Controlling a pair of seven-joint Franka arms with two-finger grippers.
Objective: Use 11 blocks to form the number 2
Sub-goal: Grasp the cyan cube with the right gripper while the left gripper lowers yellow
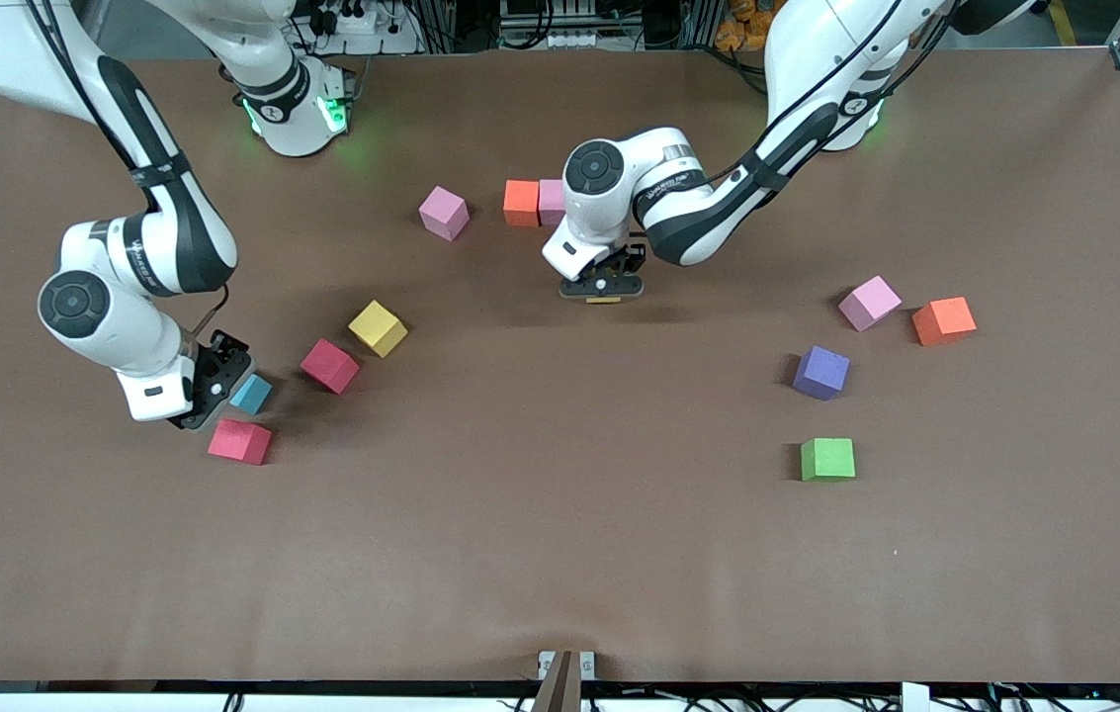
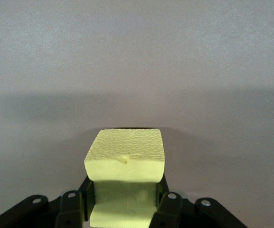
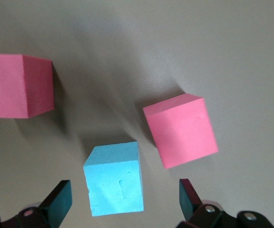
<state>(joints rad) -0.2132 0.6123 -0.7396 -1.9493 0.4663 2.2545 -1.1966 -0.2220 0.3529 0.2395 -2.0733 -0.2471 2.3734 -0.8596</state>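
Front view, nearest first: a green block (image 1: 827,459) lies toward the left arm's end of the table (image 1: 560,554). Toward the right arm's end, the right gripper (image 1: 214,400), fingers spread wide, hovers over a light blue block (image 1: 251,394) between two red blocks (image 1: 239,441). Farther off, mid-table, the left gripper (image 1: 603,293) pinches a yellow block (image 2: 126,159) just above the table. Farthest, an orange block (image 1: 521,203) touches a pink block (image 1: 552,201).
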